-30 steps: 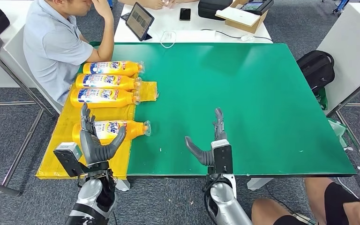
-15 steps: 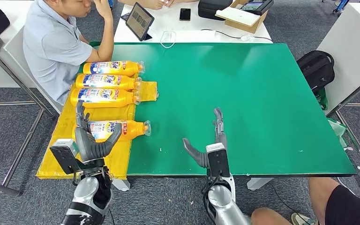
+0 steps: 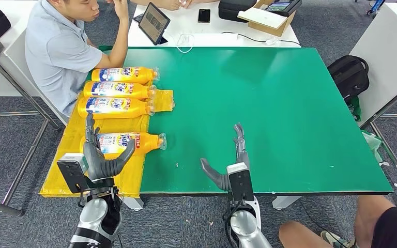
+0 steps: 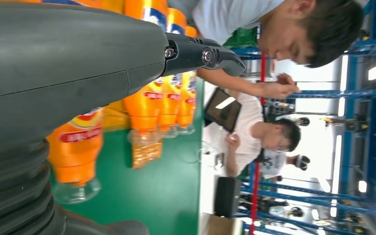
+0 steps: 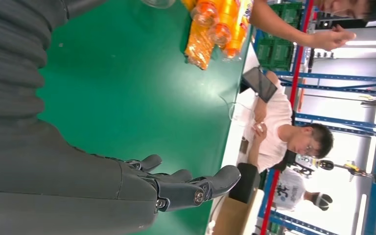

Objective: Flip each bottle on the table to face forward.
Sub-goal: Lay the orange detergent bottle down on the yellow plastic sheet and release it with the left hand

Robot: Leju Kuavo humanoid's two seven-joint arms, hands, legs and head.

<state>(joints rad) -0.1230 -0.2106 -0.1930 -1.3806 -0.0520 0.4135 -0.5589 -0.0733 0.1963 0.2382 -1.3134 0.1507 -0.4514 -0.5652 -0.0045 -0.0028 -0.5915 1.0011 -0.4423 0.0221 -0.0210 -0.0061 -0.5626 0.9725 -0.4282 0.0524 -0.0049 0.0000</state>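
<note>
orange bottles lie on yellow sheet, tabletop left; labels up, one reads "tide". left robot hand spread, empty, beside nearest bottle. right robot hand spread, empty. wrist views add shelving.

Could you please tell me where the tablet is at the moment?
In the head view the tablet stands propped on the white table beyond the green table's far left corner, beside the seated person's raised arm.

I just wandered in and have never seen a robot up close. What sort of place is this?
Probably a robot lab or test workshop. Orange bottles lie in a row on a green table, people sit at a white desk with a tablet, and blue metal racking stands behind.
</note>
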